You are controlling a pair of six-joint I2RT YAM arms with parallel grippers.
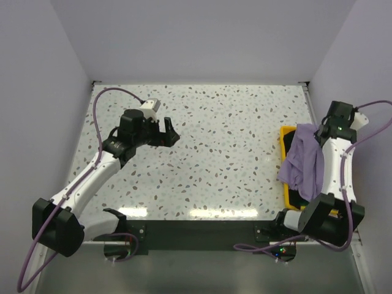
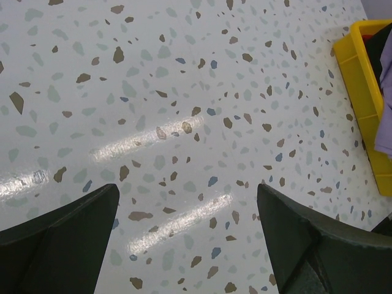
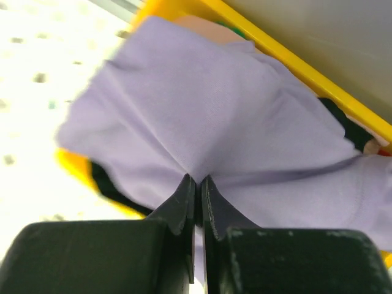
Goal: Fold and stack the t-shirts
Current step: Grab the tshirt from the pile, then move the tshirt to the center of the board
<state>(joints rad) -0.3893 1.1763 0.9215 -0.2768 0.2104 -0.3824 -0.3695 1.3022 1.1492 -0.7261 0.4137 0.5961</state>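
1. The lavender t-shirt (image 1: 303, 162) is at the right side of the top view. It is bunched together and hangs over the yellow bin (image 1: 284, 138), and it covers part of the bin's left rim.
2. The right pincer (image 3: 197, 180) is closed on a fold of this t-shirt. In the right wrist view the two fingers are almost together, and the cloth spreads out from them in wrinkles.
3. A black cloth (image 3: 346, 125) shows under the lavender one, inside the bin. I cannot tell its shape.
4. The bin stands at the right edge of the speckled tabletop (image 1: 233, 159), close to the right wall.
5. The left pincer (image 1: 169, 131) is in the upper left part of the top view, well apart from the t-shirt. Its fingers are wide apart, with only bare tabletop seen between them.
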